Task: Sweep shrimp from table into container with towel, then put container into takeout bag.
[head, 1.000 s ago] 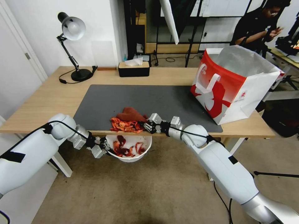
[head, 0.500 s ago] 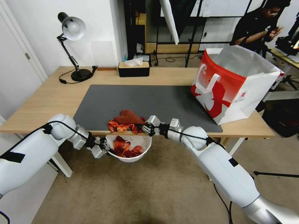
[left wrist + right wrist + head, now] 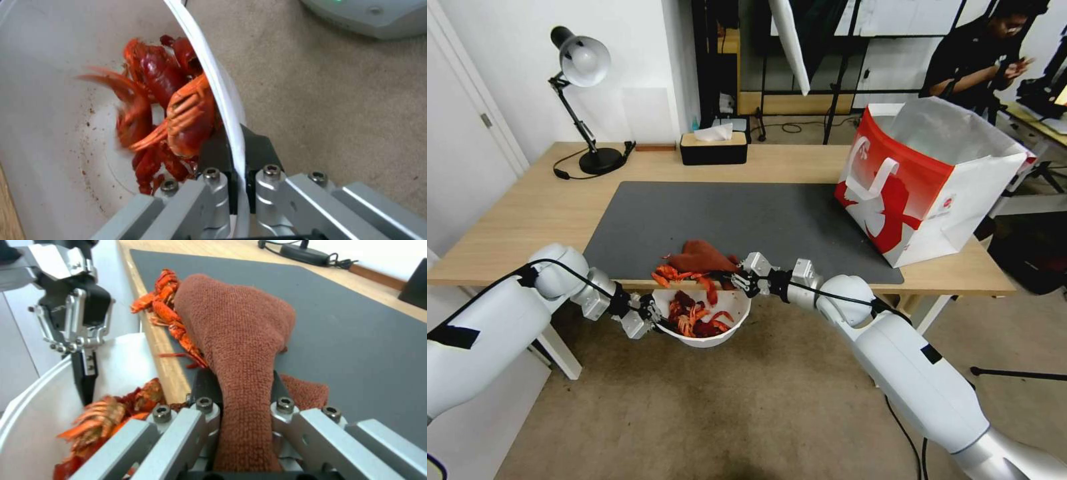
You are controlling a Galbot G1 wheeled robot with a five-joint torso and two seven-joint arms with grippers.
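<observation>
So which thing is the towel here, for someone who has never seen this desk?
Start at the table with its dark grey mat and go to the near edge. The towel lies there, pinched in the right claw. It is dull rust-red cloth, unlike the glossy orange shrimp beside it.

Towel (image 3: pixel 702 257) pushes shrimp (image 3: pixel 677 274) off table (image 3: pixel 527 213) into container (image 3: pixel 735 313).
</observation>
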